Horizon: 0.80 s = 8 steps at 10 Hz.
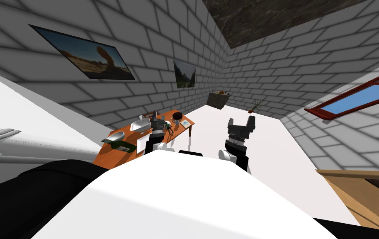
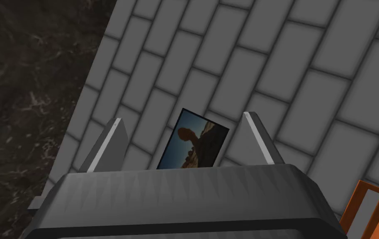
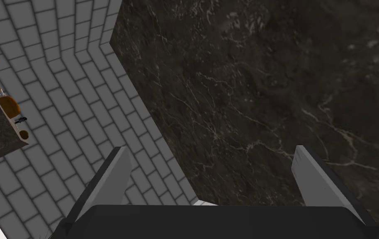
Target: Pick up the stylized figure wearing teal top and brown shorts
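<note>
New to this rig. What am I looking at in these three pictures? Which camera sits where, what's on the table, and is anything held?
This is a simulated robot with two arms, standing in a brick-walled room. The wide picture comes from a camera on its head, looking forward. The other two come from a camera on each wrist, looking along that arm's two thin fingers. The left hand is raised at the orange table. The right hand is raised off to the side of the table. Both hands are open and hold nothing. On the table are grey bowls, a dark bowl and a small dark figure right beside the left hand. That figure is probably the one to pick up, though its clothes are too small to make out.
</note>
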### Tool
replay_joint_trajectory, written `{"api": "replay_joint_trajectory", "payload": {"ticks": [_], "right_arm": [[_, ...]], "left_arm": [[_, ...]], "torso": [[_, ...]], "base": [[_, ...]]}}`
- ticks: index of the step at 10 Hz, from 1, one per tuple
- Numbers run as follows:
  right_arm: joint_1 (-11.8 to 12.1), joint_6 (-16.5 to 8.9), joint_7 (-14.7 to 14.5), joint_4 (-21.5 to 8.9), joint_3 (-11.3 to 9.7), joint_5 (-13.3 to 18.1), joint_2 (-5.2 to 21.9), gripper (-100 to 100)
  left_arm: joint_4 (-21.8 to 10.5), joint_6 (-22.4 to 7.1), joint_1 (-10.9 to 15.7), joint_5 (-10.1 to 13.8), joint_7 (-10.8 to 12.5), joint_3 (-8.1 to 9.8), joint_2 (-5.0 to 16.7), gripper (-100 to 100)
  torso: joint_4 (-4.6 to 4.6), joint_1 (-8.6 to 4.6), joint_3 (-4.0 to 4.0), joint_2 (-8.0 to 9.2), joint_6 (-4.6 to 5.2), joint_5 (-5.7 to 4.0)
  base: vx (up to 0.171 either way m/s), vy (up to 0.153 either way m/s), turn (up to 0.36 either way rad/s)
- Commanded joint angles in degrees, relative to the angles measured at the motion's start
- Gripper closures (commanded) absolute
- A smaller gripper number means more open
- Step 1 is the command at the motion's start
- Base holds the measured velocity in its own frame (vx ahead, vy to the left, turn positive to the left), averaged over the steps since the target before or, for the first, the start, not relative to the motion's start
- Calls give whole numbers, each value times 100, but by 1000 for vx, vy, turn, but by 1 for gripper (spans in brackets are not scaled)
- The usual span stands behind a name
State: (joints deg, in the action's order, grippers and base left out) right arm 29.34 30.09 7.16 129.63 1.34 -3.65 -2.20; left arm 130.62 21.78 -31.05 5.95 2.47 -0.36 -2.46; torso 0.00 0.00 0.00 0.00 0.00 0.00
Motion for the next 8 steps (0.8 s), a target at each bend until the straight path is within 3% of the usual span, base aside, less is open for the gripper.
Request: {"api": "replay_joint_trajectory", "payload": {"ticks": [1, 5, 8], "right_arm": [[0, 0, 0, 0, 0, 0, 0, 0], [-1, 0, 0, 0, 0, 0, 0, 0], [-1, 0, 0, 0, 0, 0, 0, 0]], "left_arm": [[-86, 34, 55, -41, -81, -5, 241, -100], [-455, 165, 225, -173, -359, 30, 760, -100], [-976, 336, 406, -324, -661, 99, 1136, -100]], "torso": [[0, 0, 0, 0, 0, 0], [7, 1, 19, 32, 0, 0], [7, 14, 19, 33, 0, 3]], "base": [[-51, -21, 39], [-87, -9, 23], [-83, 36, 0]]}}
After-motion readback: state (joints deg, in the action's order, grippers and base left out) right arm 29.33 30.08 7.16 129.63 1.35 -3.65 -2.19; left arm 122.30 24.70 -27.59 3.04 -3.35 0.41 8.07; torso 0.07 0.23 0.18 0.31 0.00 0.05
